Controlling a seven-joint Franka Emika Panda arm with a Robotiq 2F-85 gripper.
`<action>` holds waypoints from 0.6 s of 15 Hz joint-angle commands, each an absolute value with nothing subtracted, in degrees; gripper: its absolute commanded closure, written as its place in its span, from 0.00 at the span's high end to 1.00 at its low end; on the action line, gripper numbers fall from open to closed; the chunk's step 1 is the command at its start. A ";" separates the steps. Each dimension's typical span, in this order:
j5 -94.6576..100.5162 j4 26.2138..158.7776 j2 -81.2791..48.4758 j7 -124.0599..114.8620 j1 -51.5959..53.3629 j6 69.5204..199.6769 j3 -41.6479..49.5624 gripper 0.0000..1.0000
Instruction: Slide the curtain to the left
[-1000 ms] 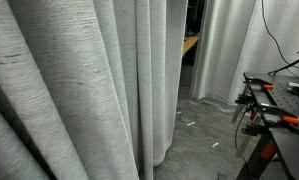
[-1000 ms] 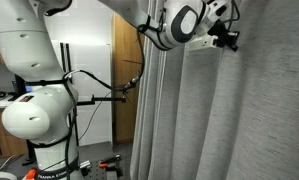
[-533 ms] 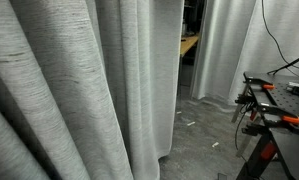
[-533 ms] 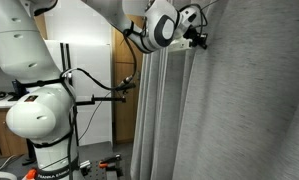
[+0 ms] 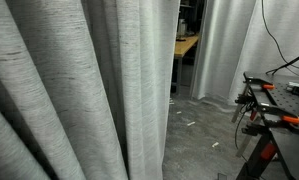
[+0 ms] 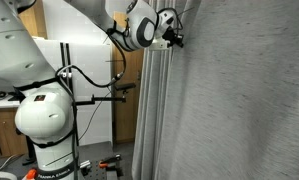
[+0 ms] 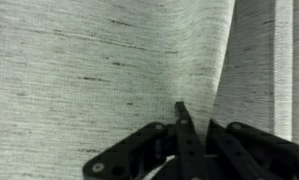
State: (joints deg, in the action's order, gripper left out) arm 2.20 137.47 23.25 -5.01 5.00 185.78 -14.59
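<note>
Light-grey woven curtain [image 5: 79, 90] with horizontal slub streaks and deep vertical folds: hangs to the floor and fills the near left of an exterior view.

Black gripper [image 6: 176, 40]: high up at the curtain's left edge [image 6: 239, 110]. Wrist view: jaws fully closed [image 7: 184, 125], pinching a fold of the cloth [image 7: 89, 70].

Smoother white curtain [image 5: 224, 50]: far right. Black workbench [image 5: 279, 105]: near right.

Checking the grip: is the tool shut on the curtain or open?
Shut on it: in the wrist view the tool is closed, pinching a fold of the curtain.
</note>
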 commanded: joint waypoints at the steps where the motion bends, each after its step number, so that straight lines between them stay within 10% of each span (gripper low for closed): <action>1: -0.66 145.57 27.35 -9.50 7.28 182.35 -19.28 0.00; 9: -2.04 144.97 30.45 -15.02 4.94 181.66 -28.91 0.00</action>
State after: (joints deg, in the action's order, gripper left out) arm -0.98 141.40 30.47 -11.72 5.45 185.57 -22.26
